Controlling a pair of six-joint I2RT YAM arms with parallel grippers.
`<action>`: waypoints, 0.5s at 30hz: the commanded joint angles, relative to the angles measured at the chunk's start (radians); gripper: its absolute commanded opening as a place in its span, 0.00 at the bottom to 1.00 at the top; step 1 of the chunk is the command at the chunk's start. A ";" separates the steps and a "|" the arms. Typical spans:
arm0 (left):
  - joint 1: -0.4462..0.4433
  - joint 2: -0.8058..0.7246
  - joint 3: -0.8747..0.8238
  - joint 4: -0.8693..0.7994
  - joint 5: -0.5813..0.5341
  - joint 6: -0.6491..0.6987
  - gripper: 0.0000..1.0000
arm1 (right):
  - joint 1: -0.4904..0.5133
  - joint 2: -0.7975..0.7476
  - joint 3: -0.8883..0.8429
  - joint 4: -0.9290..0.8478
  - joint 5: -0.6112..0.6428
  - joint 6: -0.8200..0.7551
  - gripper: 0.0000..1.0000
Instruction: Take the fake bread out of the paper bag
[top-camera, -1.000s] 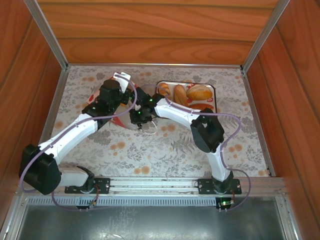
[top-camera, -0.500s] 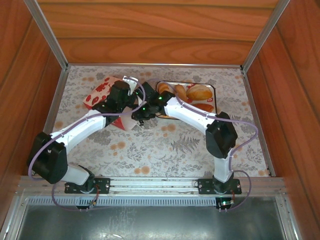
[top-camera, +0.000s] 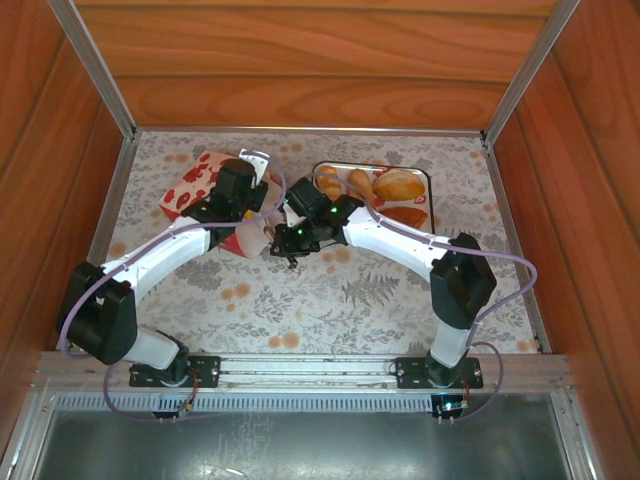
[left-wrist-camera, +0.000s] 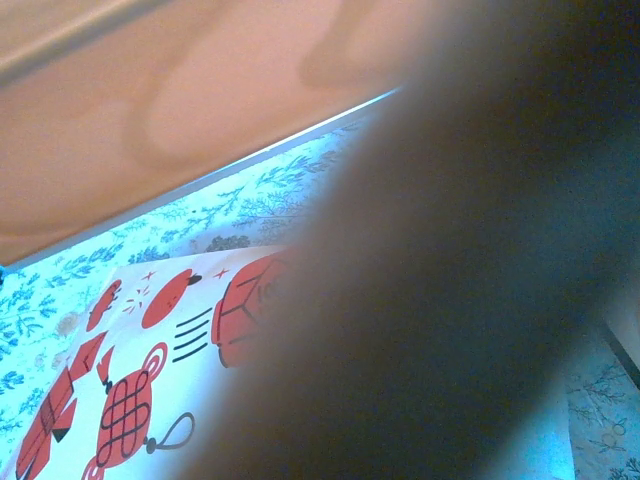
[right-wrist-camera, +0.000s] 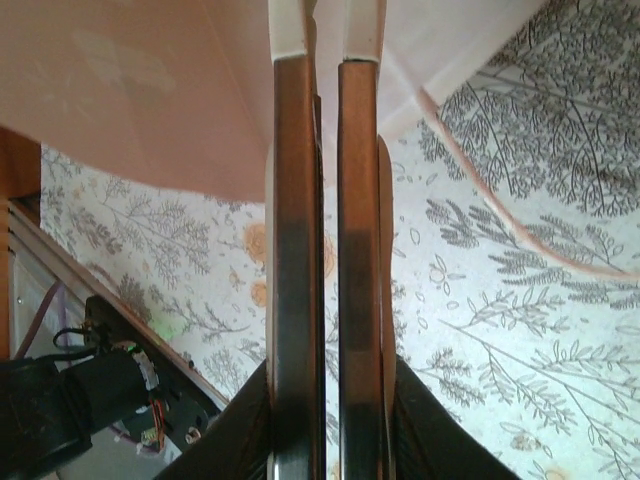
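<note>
**Top view.** Over the last second the left arm has come down and the bag (top-camera: 190, 188) has tipped, so its red-printed face now points up. The right arm's elbow has swung out to the right. The bread (top-camera: 398, 184) lies on the tray (top-camera: 372, 166), beside the bag. The inside of the bag is not visible, so it cannot be told whether any piece remains there. Judgement: the bag is being tilted to empty or check it, and the task is near its end.

The left gripper (top-camera: 245, 180) sits on the bag's upper edge, closed, apparently clamping the paper. The right gripper (top-camera: 288, 248) is at the bag's near end, over the table (top-camera: 350, 290).

**Left wrist view.** A dark blur covers the right side. The bag's printed face (left-wrist-camera: 130, 400) lies below it.

**Right wrist view.** The right gripper (right-wrist-camera: 325, 30) is closed to a thin slit. Its tips lie against the bag (right-wrist-camera: 150, 90). It cannot be told whether they pinch the paper.
</note>
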 joint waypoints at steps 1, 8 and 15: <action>0.023 0.000 0.026 0.001 -0.007 -0.020 0.00 | -0.016 -0.070 -0.040 0.056 -0.073 0.012 0.00; 0.038 0.033 0.046 0.010 0.003 -0.040 0.00 | -0.047 -0.114 -0.113 0.085 -0.139 0.020 0.00; 0.051 0.074 0.080 0.010 -0.007 -0.087 0.00 | -0.075 -0.202 -0.174 0.100 -0.158 0.029 0.00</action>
